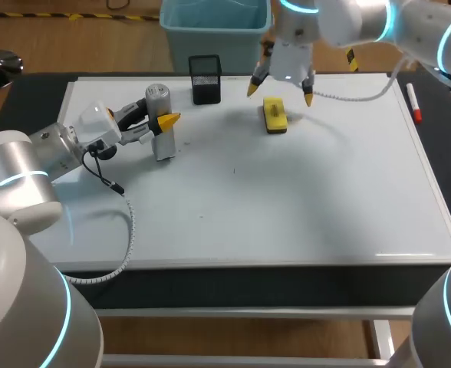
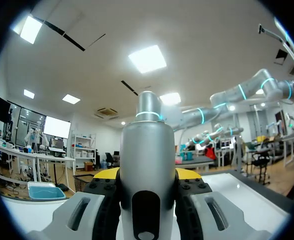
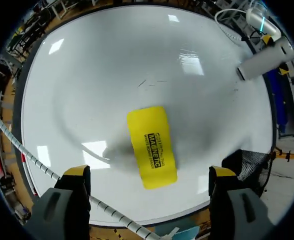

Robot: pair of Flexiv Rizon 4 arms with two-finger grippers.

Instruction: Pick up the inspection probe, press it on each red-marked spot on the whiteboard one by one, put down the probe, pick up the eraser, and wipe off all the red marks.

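Left gripper point(image 1: 167, 121) clamps upright silver-grey probe point(image 1: 162, 142) | right gripper point(image 1: 279, 88) spread wide above yellow block eraser point(image 1: 274, 115)

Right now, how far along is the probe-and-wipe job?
Done, it seems: no red marks show on the whiteboard. In hand: the left gripper is shut on the probe, upright on the board. The eraser lies flat under the open right gripper. Left: releasing the probe; whether wiping remains I cannot tell.
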